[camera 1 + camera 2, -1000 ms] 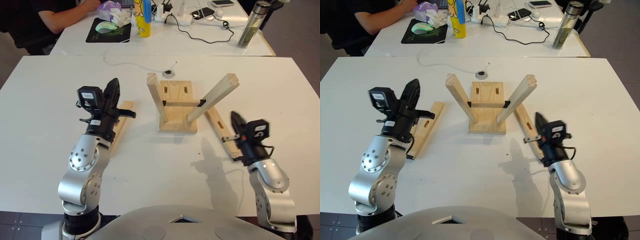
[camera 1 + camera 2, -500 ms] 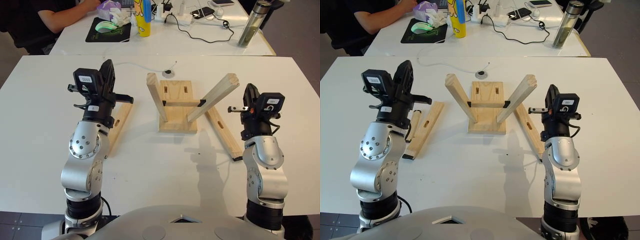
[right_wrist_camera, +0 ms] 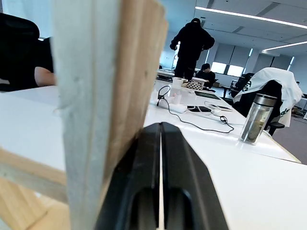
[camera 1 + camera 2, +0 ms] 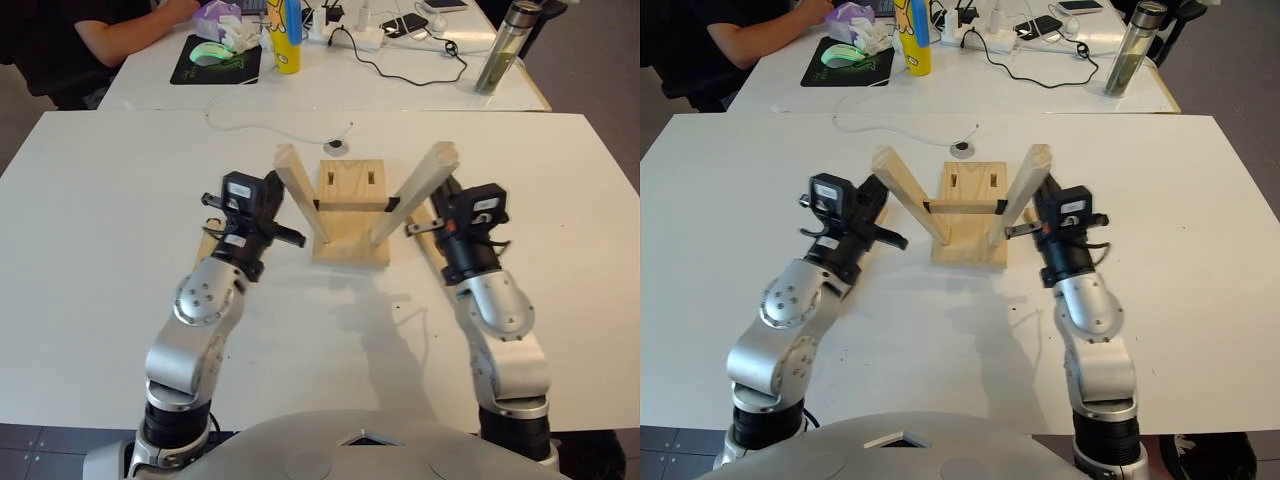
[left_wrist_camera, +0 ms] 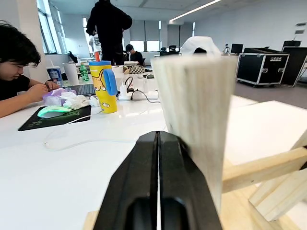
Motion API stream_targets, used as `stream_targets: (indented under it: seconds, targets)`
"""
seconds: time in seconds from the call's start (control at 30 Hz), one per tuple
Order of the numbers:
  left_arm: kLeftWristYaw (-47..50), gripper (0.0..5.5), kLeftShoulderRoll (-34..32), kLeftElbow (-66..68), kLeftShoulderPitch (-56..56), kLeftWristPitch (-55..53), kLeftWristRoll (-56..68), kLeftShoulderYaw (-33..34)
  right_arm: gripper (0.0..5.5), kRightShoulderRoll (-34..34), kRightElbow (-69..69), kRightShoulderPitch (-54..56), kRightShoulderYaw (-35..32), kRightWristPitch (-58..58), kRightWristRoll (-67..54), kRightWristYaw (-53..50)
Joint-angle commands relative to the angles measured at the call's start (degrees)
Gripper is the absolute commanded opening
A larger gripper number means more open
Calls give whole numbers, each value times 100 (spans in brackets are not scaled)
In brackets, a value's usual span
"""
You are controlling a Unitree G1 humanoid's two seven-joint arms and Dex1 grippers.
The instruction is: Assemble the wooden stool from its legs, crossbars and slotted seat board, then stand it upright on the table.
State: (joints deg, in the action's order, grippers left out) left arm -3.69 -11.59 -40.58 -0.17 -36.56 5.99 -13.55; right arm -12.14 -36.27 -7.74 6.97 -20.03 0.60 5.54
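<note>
One part-built stool (image 4: 350, 240) lies upturned toward the table's (image 4: 100, 250) far edge. The left gripper (image 5: 157, 136) and right gripper (image 3: 160, 125) flank it, each with fingers pressed together

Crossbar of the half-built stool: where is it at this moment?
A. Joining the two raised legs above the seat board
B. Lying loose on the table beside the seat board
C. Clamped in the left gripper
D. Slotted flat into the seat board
A: the crossbar runs from the left-hand leg to the right-hand leg, above the seat board, which lies flat on the table.
</note>
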Motion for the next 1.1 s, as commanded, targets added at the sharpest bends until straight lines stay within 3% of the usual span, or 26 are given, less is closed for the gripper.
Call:
stream_targets:
  seconds: [0.03,0.17,0.23,0.33,0.37,0.5,0.63,0.93,1.1]
  targets:
    - [-363,4,-32,113,-141,-250,68,-387,0,-39,230,10,224,-299,77,204]
    - [-107,4,-99,399,39,-663,-115,47,0,56,421,-94,-317,-617,231,-234]
    - [180,4,86,475,209,-874,-116,567,0,137,358,-76,-693,-639,168,-407]
    - [957,4,309,286,86,-10,-348,1884,0,314,165,-33,-1134,-406,51,-649]
    - [1018,4,305,104,-23,266,-403,2005,0,318,124,-8,-1185,-312,66,-669]
    - [814,4,373,74,-44,583,-443,1557,0,184,122,65,-767,-42,295,-420]
    - [-567,4,-66,407,-106,58,-143,-356,0,-65,506,184,706,-64,584,415]
    - [-138,4,-316,1129,28,-924,-464,618,0,-30,1242,134,-187,-540,482,99]
    - [-474,4,-475,1391,-21,-956,-339,738,0,-408,2598,857,-340,120,90,944]
